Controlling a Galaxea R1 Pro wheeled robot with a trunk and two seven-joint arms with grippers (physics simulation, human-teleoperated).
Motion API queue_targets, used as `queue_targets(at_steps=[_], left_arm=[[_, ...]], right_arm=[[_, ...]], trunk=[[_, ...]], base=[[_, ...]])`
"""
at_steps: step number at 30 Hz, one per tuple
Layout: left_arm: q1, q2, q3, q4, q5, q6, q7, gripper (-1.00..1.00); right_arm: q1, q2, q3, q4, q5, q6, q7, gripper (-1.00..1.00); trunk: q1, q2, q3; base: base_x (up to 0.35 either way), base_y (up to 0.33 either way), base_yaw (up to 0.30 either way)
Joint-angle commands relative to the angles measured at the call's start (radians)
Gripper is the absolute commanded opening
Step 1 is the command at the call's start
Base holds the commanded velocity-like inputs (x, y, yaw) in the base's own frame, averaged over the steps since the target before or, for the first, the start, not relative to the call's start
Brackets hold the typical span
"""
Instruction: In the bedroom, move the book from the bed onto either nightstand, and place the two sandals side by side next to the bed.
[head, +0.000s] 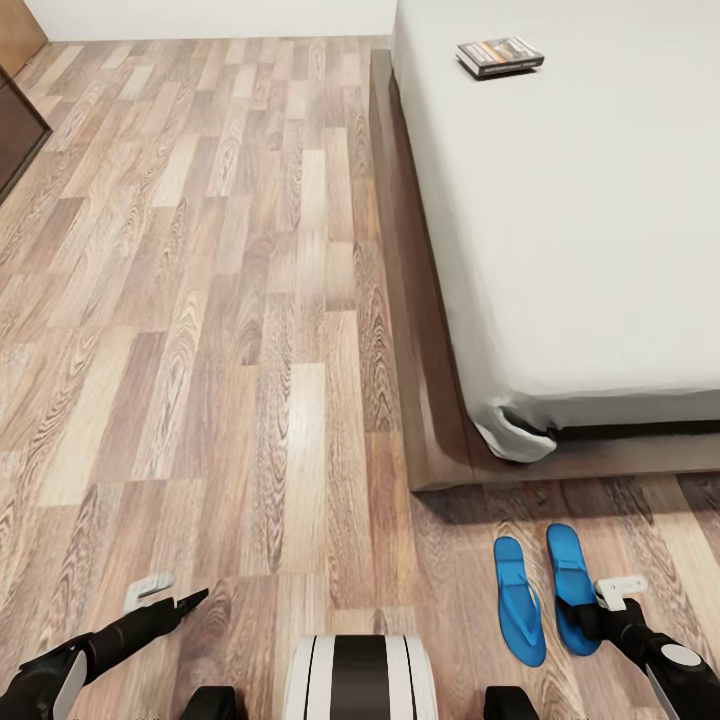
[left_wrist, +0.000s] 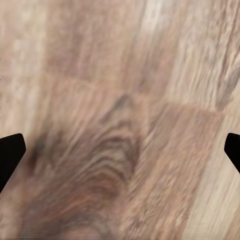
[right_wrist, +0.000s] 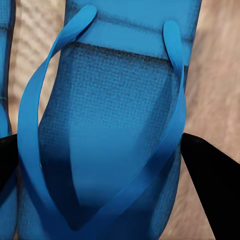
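R fingers (right_wrist: 205, 185) clamped on the right sandal (right_wrist: 110, 130). Other sandal (head: 519, 600) just beside it, both on floor (head: 250, 350) near bed (head: 560, 230) foot corner. Sandals prob. light, bendy foam; thin straps floppy, so pinch sole edge. L fingers (left_wrist: 12, 155) apart over bare floor. Book (head: 499, 55) well beyond, on bed; thin, stiff, take by edge. Cover text unreadable.
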Motion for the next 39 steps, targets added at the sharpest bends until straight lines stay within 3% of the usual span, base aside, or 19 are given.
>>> queue_targets(at_steps=[1, 4, 17, 22, 31, 39], left_arm=[[-0.001, -0.001, 0.007, -0.001, -0.008, 0.008, -0.008, 1.0], [-0.001, -0.001, 0.007, -0.001, -0.008, 0.008, -0.008, 1.0], [-0.001, -0.001, 0.007, -0.001, -0.008, 0.008, -0.008, 1.0], [-0.001, -0.001, 0.007, -0.001, -0.008, 0.008, -0.008, 1.0], [-0.001, -0.001, 0.007, -0.001, -0.008, 0.008, -0.008, 1.0], [-0.001, -0.001, 0.007, -0.001, -0.008, 0.008, -0.008, 1.0]], right_arm=[[-0.001, 0.001, -0.006, -0.001, 0.01, -0.002, 0.008, -1.0], [-0.001, 0.001, -0.006, -0.001, 0.01, -0.002, 0.008, -1.0], [-0.001, 0.001, -0.006, -0.001, 0.01, -0.002, 0.008, -1.0], [-0.001, 0.001, -0.006, -0.001, 0.01, -0.002, 0.008, -1.0], [-0.001, 0.001, -0.006, -0.001, 0.01, -0.002, 0.008, -1.0], [-0.001, 0.001, -0.006, -0.001, 0.01, -0.002, 0.008, -1.0]], trunk=[[0.0, 0.0, -0.004], [0.002, -0.001, -0.016], [0.002, -0.001, -0.016], [0.004, -0.002, -0.035], [0.004, -0.002, -0.035], [0.007, -0.004, -0.059]], base=[[0.0, 0.0, 0.0], [0.0, 0.0, 0.0], [0.0, 0.0, 0.0], [0.0, 0.0, 0.0], [0.0, 0.0, 0.0], [0.0, 0.0, 0.0]])
